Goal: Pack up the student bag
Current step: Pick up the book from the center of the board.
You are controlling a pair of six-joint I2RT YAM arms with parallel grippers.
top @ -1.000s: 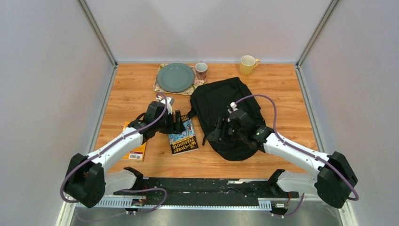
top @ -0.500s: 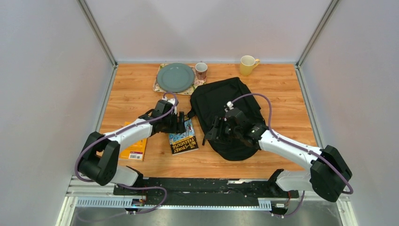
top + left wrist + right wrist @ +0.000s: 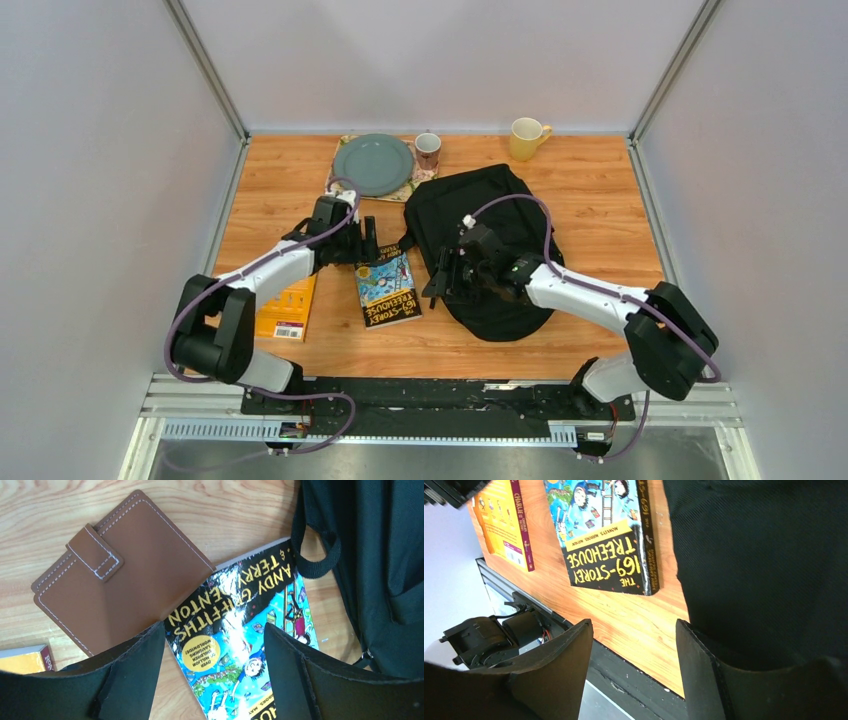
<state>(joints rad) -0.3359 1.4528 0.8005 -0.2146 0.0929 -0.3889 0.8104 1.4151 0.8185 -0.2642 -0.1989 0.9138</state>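
The black student bag [image 3: 490, 250] lies at the table's middle right, rounded end toward me; it also shows in the left wrist view [image 3: 380, 555] and the right wrist view [image 3: 764, 555]. A blue-and-black Treehouse book [image 3: 388, 290] lies flat just left of it. My left gripper [image 3: 372, 240] is open and empty above the book's far end [image 3: 240, 615], beside a brown leather wallet [image 3: 120, 570]. My right gripper [image 3: 437, 280] is open and empty over the bag's left edge, with the book [image 3: 604, 535] beyond it. A yellow book [image 3: 285, 310] lies at the near left [image 3: 504, 520].
A green plate [image 3: 373, 164] on a patterned mat, a patterned mug [image 3: 428, 150] and a yellow mug [image 3: 525, 138] stand along the back edge. The black rail [image 3: 420, 395] runs along the table's near edge. A bag strap [image 3: 312, 555] loops over the book's corner.
My left gripper has moved away from me, from the book's middle to its far end. My right gripper has moved slightly left over the bag toward its left edge. Both stay open.
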